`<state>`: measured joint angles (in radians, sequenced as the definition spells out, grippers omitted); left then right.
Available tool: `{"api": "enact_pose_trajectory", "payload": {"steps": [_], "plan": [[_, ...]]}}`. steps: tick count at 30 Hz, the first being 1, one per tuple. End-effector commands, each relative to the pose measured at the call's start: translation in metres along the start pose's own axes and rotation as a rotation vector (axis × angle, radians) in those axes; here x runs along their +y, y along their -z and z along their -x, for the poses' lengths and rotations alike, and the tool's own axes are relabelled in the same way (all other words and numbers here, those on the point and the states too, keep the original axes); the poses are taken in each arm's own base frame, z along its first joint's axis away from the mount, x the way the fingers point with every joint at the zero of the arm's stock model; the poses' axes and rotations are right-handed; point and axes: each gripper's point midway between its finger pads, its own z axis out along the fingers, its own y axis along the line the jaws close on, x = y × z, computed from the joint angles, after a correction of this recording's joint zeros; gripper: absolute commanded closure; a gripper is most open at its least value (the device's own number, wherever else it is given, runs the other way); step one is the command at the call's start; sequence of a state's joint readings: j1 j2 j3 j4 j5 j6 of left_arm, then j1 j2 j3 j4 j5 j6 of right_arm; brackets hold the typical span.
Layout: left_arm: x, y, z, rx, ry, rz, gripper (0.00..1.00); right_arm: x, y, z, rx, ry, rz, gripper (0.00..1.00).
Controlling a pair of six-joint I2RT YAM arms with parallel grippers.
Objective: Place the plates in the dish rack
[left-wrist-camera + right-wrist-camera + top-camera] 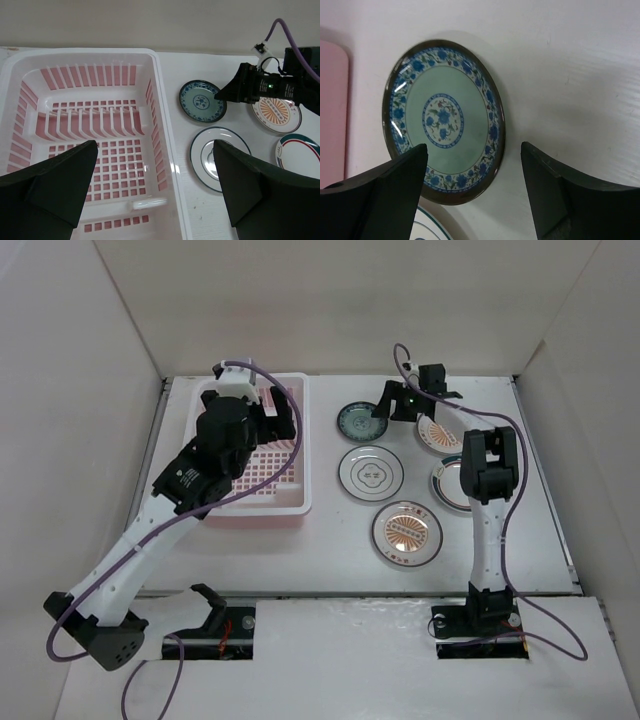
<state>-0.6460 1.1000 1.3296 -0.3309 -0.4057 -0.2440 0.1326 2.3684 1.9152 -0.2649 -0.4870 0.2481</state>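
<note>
The pale pink-white dish rack (pixel 305 445) stands at the back left and holds no plates; it also shows in the left wrist view (pixel 165 125). My left gripper (pixel 277 420) (pixel 155 145) is open and empty above the rack's right side. Five plates lie flat to the right of the rack: green-centred with a blue floral rim (pixel 355 422) (pixel 202 101) (pixel 444 120), white with grey rings (pixel 370 472) (pixel 207 155), orange sunburst (pixel 437 435) (pixel 276 112), pale with coloured rim (pixel 450 485) (pixel 300 152), and orange-ringed (pixel 407 532). My right gripper (pixel 390 402) (pixel 474 147) is open, just above the green plate's right edge.
White walls close in the table on the left, back and right. The right arm (pixel 488 480) reaches over the pale plate and part of the sunburst plate. Both arm bases sit at the near edge. A bare strip of table lies between the rack and the plates.
</note>
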Motion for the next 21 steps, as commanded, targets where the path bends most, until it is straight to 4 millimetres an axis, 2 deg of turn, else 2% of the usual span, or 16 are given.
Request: {"api": "enact_pose_trajectory", "payload": {"steps": [1,4,6,7,11,17,21], "plan": [[-0.003,0.009,0.02,-0.07,0.029,-0.035,0.0,0.011,0.0,0.003,0.013,0.017,0.052,0.2],[-0.002,0.008,0.016,-0.062,0.026,-0.033,0.0,0.013,0.002,0.006,0.022,0.001,0.049,0.2],[-0.002,0.008,0.016,-0.062,0.026,-0.033,0.0,0.01,-0.002,-0.003,0.06,-0.03,0.048,0.2],[-0.004,0.008,0.016,-0.059,0.025,-0.042,0.0,0.008,-0.005,-0.005,0.067,-0.034,0.046,0.25],[-0.003,0.011,0.018,-0.067,0.029,-0.044,0.0,0.004,-0.008,-0.016,0.095,-0.059,0.038,0.31],[-0.003,0.011,0.018,-0.067,0.029,-0.044,0.0,-0.002,-0.013,-0.035,0.146,-0.098,0.035,0.34],[-0.004,0.011,0.018,-0.067,0.038,-0.045,0.0,-0.007,-0.017,-0.041,0.161,-0.129,0.018,0.44]]}}
